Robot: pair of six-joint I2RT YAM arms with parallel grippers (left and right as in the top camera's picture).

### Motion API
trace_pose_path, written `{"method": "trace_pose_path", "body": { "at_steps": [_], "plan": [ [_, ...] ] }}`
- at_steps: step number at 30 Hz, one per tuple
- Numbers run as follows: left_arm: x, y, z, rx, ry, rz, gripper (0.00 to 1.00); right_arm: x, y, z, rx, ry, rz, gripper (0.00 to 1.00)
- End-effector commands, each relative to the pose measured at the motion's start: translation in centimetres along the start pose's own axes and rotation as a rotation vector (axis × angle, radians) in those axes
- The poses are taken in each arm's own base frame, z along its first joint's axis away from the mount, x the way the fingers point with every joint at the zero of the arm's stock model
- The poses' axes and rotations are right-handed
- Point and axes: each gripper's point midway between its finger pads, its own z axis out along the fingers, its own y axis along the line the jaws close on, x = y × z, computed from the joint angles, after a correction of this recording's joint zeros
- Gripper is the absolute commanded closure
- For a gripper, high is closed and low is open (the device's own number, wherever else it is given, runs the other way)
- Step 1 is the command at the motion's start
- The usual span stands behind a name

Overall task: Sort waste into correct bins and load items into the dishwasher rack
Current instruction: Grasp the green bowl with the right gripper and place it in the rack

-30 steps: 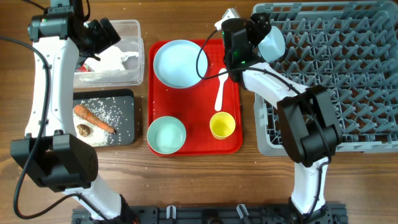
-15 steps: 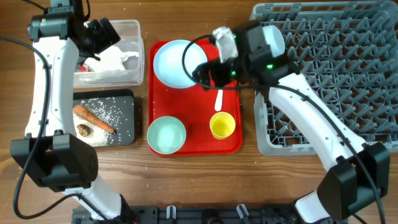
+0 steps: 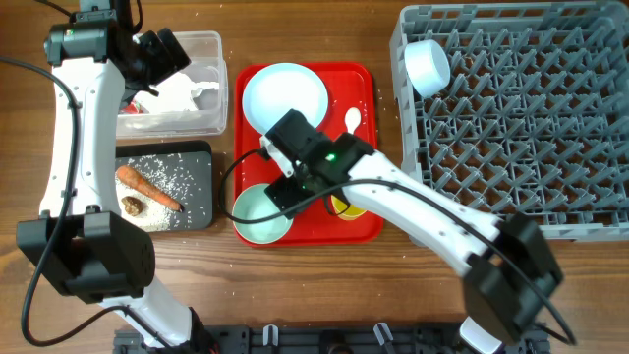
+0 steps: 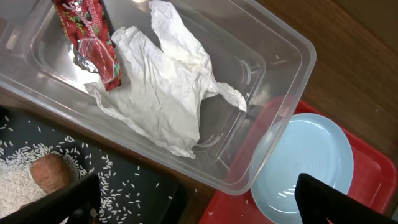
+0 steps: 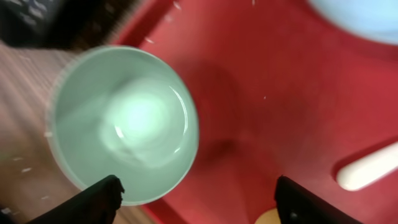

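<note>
The clear tub [image 3: 211, 49] holds the crumpled napkin [image 4: 161, 87] and red wrapper [image 4: 93, 40]. My left gripper [image 4: 199, 205] hangs open and empty above the tub's near edge. The black tray [image 3: 197, 157] holds the carrot [image 3: 147, 187], rice [image 3: 172, 177] and brown lump [image 3: 131, 206]. One light blue bowl [image 3: 426, 64] lies in the grey rack [image 3: 511, 118]. My right gripper [image 5: 202, 202] is open and empty over the red tray [image 3: 369, 98], just beside the other bowl [image 5: 124, 124]. The plate [image 3: 285, 98], spoon [image 3: 352, 120] and partly hidden yellow cup [image 3: 346, 208] are on the red tray.
The right arm reaches across the front of the red tray from the lower right. The left arm stands along the table's left side. Loose rice grains lie on the red tray and the wood near the bowl.
My right gripper left the bowl in the rack's far left corner and swung left and forward to hover open over the red tray by the front bowl. The left arm has not moved.
</note>
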Motion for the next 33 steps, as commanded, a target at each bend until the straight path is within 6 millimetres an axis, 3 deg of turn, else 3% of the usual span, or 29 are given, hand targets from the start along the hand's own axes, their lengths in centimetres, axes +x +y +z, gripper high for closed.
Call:
{"method": "trace_pose_path", "body": {
  "at_steps": [1,5,9,15,19,21,23,25,28,31,33],
  "plan": [
    [-0.5,0.0,-0.1,-0.003,-0.011,-0.016,0.00,2.3,-1.1,4.4,0.034,0.123,-0.001,0.28],
    [-0.5,0.0,-0.1,-0.003,-0.011,-0.016,0.00,3.6,-1.6,6.9,0.049,0.183,-0.022,0.57],
    [-0.5,0.0,-0.1,-0.003,-0.011,-0.016,0.00,2.8,-2.2,7.0,0.064,0.153,-0.018,0.94],
    [-0.5,0.0,-0.1,-0.003,-0.011,-0.016,0.00,0.8,-3.4,4.5,0.073,0.093,0.015,0.96],
    [-0.5,0.0,-0.1,-0.003,-0.011,-0.016,0.00,-3.4,-4.8,-0.9,0.088,-0.030,0.047,0.96],
    [-0.5,0.0,-0.1,-0.003,-0.011,-0.016,0.00,-4.7,-8.5,-5.0,0.210,-0.094,0.101,0.96],
    [-0.5,0.0,-0.1,-0.003,-0.011,-0.016,0.00,-4.2,-13.6,-8.9,0.379,-0.122,0.201,0.96],
    [-0.5,0.1,-0.1,-0.004,-0.011,-0.016,0.00,-1.8,-19.4,-12.8,0.566,-0.119,0.333,0.96],
    [-0.5,0.0,-0.1,-0.003,-0.011,-0.016,0.00,5.0,-27.7,-18.4,0.964,-0.016,0.584,0.96],
    [-0.5,0.0,-0.1,-0.003,-0.011,-0.016,0.00,10.6,-31.2,-22.5,1.220,0.079,0.748,0.96],
    [-0.5,0.0,-0.1,-0.003,-0.011,-0.016,0.00,12.1,-31.9,-23.3,1.271,0.129,0.752,0.96]
  ]
}}
